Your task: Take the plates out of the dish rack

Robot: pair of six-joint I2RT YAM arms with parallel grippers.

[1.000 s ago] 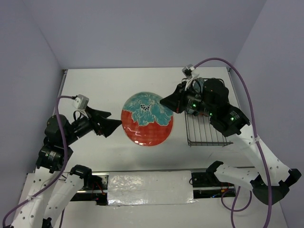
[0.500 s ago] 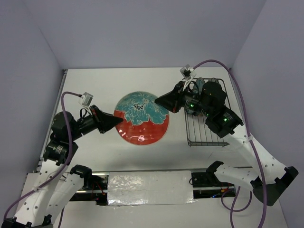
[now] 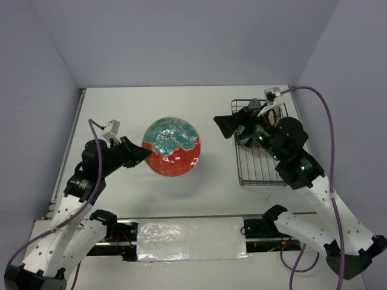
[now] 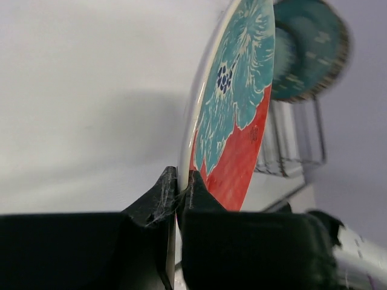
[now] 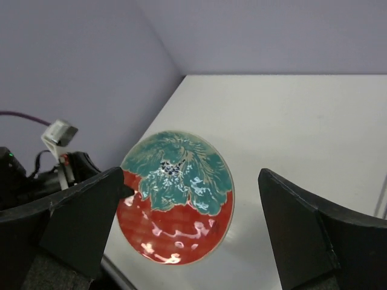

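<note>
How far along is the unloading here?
Done: no plate lies on the table yet. In hand: the left tool grips the red-and-teal plate by its rim, clear of the rack; the right tool is open. Left: setting it down, plus at least one teal plate in the rack.

You have a white table (image 3: 133, 109); the dark wire dish rack (image 3: 260, 172) stands on its right side, by the wall.

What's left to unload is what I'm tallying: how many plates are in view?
At least 3. A round teal-and-red ceramic plate is pinched at its rim by the left claw; at least two more plates stand in the dark wire rack. More may hide behind the right arm.
</note>
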